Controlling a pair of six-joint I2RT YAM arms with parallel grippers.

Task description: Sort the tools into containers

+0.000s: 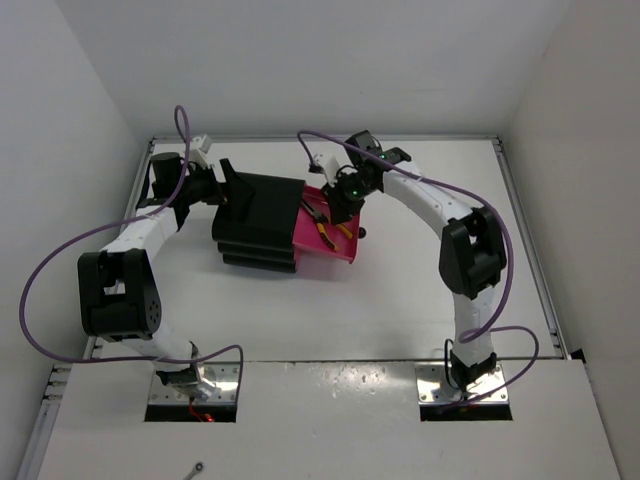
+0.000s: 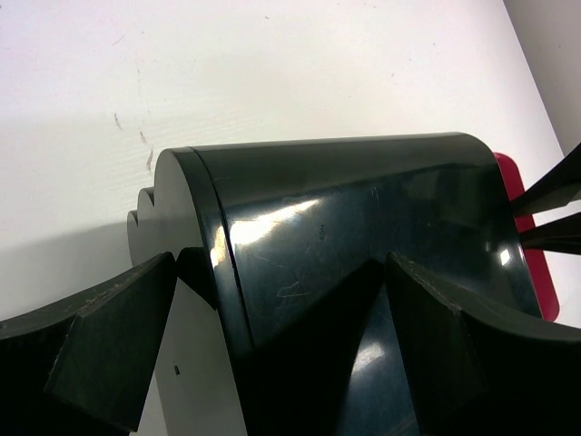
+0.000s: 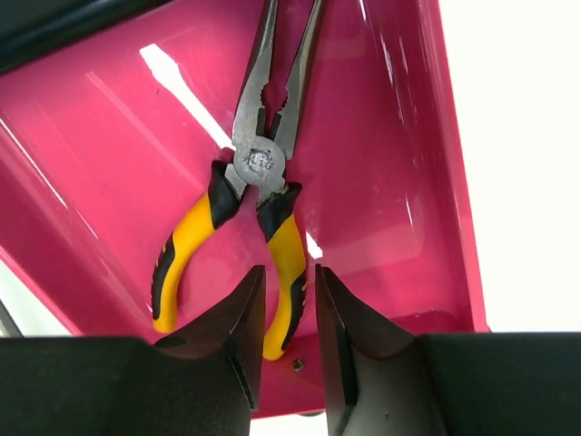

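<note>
Magenta drawer point(image 3: 381, 182): one pulled out of the black cabinet point(image 1: 258, 215), on the side facing the right arm; cabinet sits mid-tabletop point(image 1: 400, 300).
Pliers point(image 3: 259, 177): lying flat on the drawer floor, clear of its walls.
Pliers axis: long axis runs diagonally to the drawer's pull direction. Nose points toward the cabinet, yellow handles splay toward the drawer front.
Right claw point(image 3: 289, 318): hovers over the handle end, fingers a narrow gap apart, one handle showing through the gap. Reads as no pinch.
Left claw point(image 2: 290, 359): spread wide, straddling the cabinet's top edge on the side away from the drawer. Looks like bracing; contact unclear.
Done: pliers sorted, by my read.
Left: other tools show in no view, so can't say whether they're stowed. Drawer not yet pushed in.
</note>
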